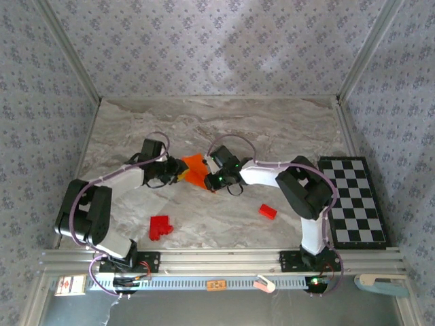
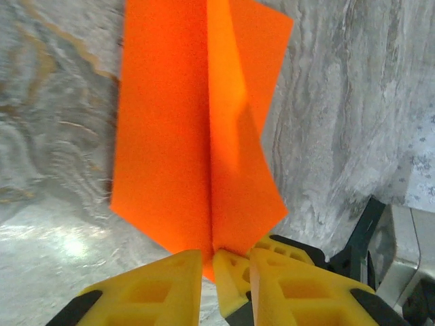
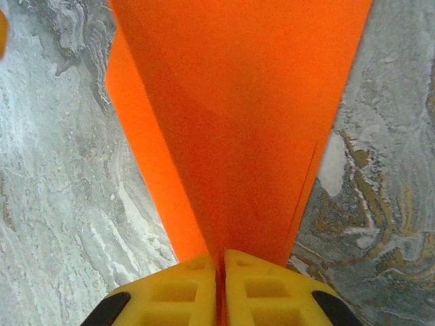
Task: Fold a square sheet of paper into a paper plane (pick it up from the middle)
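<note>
Over the marble table's [image 1: 272, 129] middle was the part-folded paper [image 1: 195, 168], likely light, limp and crease-prone, best held at its stiffer folded ridge; the right gripper [image 3: 221, 285] pinched one end, the left gripper [image 2: 207, 282] stood narrowly astride the other, grip unclear

The right gripper [image 3: 221, 261] had its two blocky yellow plastic fingers pressed together, pinching the narrow end of a thin bright orange sheet of paper [image 3: 251, 122]. The paper widened away from them, with a brighter folded layer along its left side and a fine crease near its right edge, above a grey veined marble-look tabletop [image 3: 61, 204].
</note>
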Available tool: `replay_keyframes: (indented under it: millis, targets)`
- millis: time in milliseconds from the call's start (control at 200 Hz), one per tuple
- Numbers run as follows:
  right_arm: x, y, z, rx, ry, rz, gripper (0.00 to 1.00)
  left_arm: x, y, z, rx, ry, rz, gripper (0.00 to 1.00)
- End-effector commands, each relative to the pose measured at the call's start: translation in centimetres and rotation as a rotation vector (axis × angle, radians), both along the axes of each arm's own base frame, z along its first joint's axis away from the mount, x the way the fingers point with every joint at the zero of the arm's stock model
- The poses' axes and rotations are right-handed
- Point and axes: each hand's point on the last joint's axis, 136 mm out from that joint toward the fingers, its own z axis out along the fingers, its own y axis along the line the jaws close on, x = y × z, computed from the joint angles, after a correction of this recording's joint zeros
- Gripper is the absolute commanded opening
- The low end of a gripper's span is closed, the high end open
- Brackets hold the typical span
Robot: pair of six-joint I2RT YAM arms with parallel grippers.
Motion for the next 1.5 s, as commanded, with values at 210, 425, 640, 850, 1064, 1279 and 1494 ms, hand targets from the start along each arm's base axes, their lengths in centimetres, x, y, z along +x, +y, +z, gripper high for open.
replay_keyframes:
  millis: [210,425,640,850,1064,1279,1494]
  targets:
    - [-0.4,0.1,-0.6,0.104,0.126,-0.024,0.12,0.1,-2.3,-1.7,-0.03,-0.01,-0.09,0.24]
    - [-0.2,0.0,-0.6,0.152,0.165,-0.037,0.12,0.3,-2.7,-2.5,-0.025,-0.005,-0.108,0.22]
    - [0.0,-0.3,-0.9,0.176,0.209,-0.062,0.12,0.8,-3.5,-2.3,-0.047,-0.03,-0.136,0.23]
    - [0.3,-0.6,-1.1,0.221,0.256,-0.09,0.12,0.5,-3.4,-2.5,-0.049,-0.044,-0.142,0.24]
    - [0.3,-0.6,-1.2,0.24,0.281,-0.098,0.12,0.6,-3.4,-2.2,-0.052,-0.086,-0.149,0.27]
    - [0.5,-0.8,-1.2,0.262,0.301,-0.114,0.12,0.9,-3.6,-1.9,-0.051,-0.119,-0.168,0.32]
    - [0.5,-0.7,-1.2,0.272,0.311,-0.116,0.12,1.4,-3.8,-2.3,-0.033,-0.126,-0.188,0.34]
